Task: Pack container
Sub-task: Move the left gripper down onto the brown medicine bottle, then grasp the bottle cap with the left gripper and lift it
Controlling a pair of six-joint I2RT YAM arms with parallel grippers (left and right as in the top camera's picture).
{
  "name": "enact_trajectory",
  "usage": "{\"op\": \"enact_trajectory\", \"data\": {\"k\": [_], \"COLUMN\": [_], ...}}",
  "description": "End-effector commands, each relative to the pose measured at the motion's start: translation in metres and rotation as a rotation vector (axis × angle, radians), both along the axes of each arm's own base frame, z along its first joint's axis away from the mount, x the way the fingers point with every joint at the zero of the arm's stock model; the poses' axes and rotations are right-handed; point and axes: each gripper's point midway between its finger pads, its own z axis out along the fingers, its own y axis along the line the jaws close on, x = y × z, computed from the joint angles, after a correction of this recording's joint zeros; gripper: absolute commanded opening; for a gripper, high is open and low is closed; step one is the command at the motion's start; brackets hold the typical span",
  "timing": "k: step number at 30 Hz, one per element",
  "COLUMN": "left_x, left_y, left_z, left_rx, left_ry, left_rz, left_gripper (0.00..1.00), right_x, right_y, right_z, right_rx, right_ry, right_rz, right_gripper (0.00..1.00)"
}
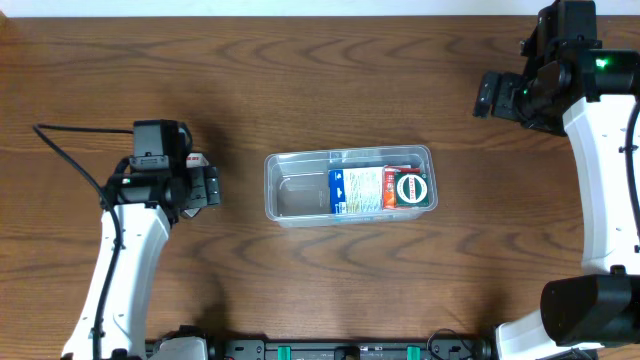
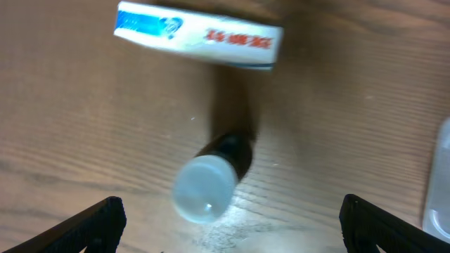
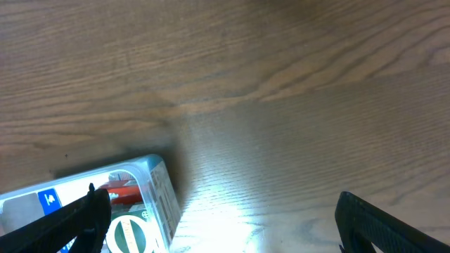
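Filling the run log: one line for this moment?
left hand: open, over capped bottle | right hand: open, empty | container: packets at right end

We see two arms of the same build: the left arm (image 1: 125, 270) and the right arm (image 1: 605, 170) each have a smooth, rounded white shell that runs into blocky black joint and wrist housings. A thin black cable (image 1: 70, 160) trails from the left wrist, and a small green light (image 1: 601, 65) glows on the right one. In the wrist views we make out matte black, wedge-shaped fingers (image 2: 91, 223) with angular tips.
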Motion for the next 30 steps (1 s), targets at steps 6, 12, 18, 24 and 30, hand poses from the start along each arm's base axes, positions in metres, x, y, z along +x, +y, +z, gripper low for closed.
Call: {"op": "enact_trajectory", "data": {"k": [6, 12, 18, 24, 30], "left_x": [-0.003, -0.003, -0.002, 0.003, 0.009], "left_y": [0.02, 0.019, 0.019, 0.02, 0.016], "left_z": [-0.015, -0.024, -0.027, -0.026, -0.025], "left_rx": [-0.011, -0.017, -0.02, -0.024, -0.045], "left_ry": [0.057, 0.086, 0.092, 0.07, 0.044], "left_rz": [0.088, 0.087, 0.094, 0.109, 0.103], "left_gripper": [0.98, 0.88, 0.53, 0.43, 0.4], "right_x": [0.001, 0.001, 0.001, 0.001, 0.001], "right_y": [-0.001, -0.001, -0.001, -0.001, -0.001], "right_z": [0.001, 0.001, 0.001, 0.001, 0.001], "right_rx": [0.001, 0.001, 0.001, 0.002, 0.001], "right_ry": [-0.003, -0.003, -0.003, -0.003, -0.003], "right_rz": [0.003, 0.003, 0.003, 0.003, 0.003], "right_gripper": [0.99, 0.99, 0.99, 0.99, 0.99]}}
